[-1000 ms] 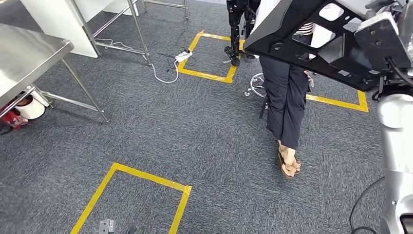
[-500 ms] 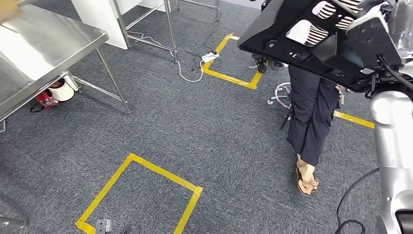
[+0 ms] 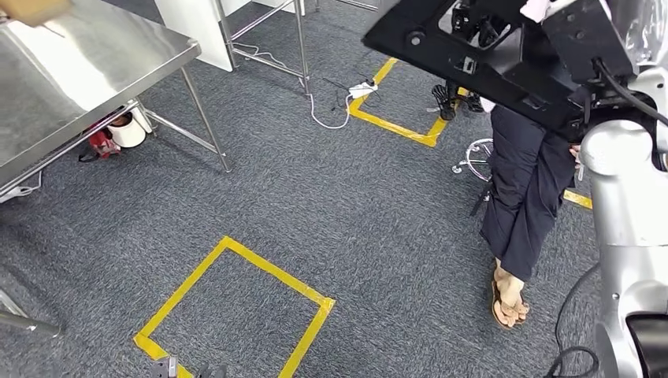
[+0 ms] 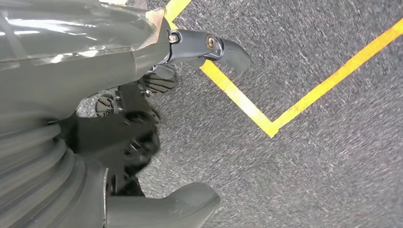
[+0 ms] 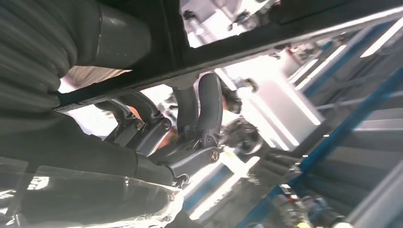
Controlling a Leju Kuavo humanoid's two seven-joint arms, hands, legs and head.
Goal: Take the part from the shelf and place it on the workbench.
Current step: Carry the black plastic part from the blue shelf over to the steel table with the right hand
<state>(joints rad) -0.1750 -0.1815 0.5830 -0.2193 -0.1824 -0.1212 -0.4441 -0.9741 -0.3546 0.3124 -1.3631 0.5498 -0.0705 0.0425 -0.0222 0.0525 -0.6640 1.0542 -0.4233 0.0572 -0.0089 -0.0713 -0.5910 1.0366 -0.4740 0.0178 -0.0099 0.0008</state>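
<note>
Held high at the upper right of the head view: part [image 3: 473, 55], a flat black plastic panel with cut-out windows, bosses and small holes, matte, edges moulded. Long axis running from the right hand [image 3: 587, 47] out toward the upper left, roughly level, slightly tilted down at the far end. Right hand wrapped on the panel's near end; in the right wrist view, dark fingers [image 5: 206, 107] hooked over a black bar of the part [image 5: 266, 40], grip closed on it. Left hand [image 4: 142, 128] hanging low over the carpet, thumb and fingers apart, nothing between them.

Workbench [image 3: 87, 75], steel-topped, at the upper left, well apart from the part, across a stretch of grey carpet with a yellow taped square [image 3: 236, 307]. Bench lying to the left of the carried panel, on the side its free end points toward. Right hand the only one on the part; left hand nearer the bench side but idle. Person [image 3: 524, 197] in dark trousers standing just beneath the panel, near the right arm. Judged: carrying stage, placing not yet done; a swing leftward would pass close to the person.
</note>
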